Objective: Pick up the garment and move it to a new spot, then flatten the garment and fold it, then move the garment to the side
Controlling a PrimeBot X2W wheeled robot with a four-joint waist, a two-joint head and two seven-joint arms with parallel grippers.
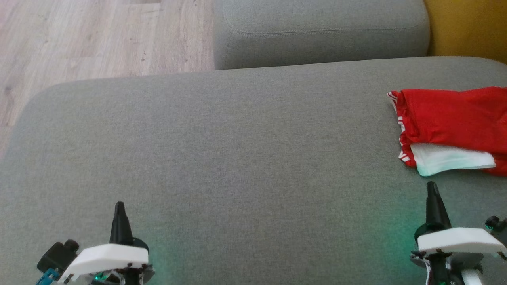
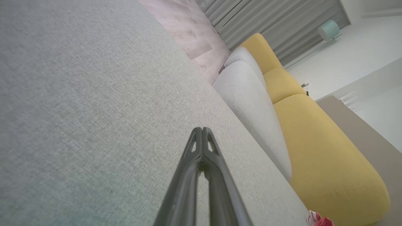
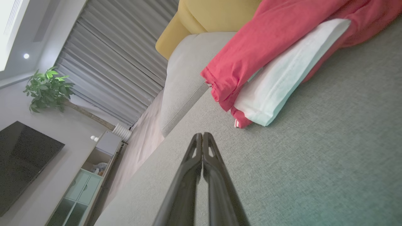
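Your left pincer (image 1: 119, 206) sits at lower left above the grey sofa (image 1: 237, 138), fingers pointing up the head view, pressed together, holding nothing. Your right pincer (image 1: 432, 186), at lower right, is likewise closed and empty, its tips just short of the red-and-white garment (image 1: 451, 118) lying on the sofa at far right.

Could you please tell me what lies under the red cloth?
A white layer pokes out beneath the red cloth, on the grey cushion. How far it runs underneath is hidden.
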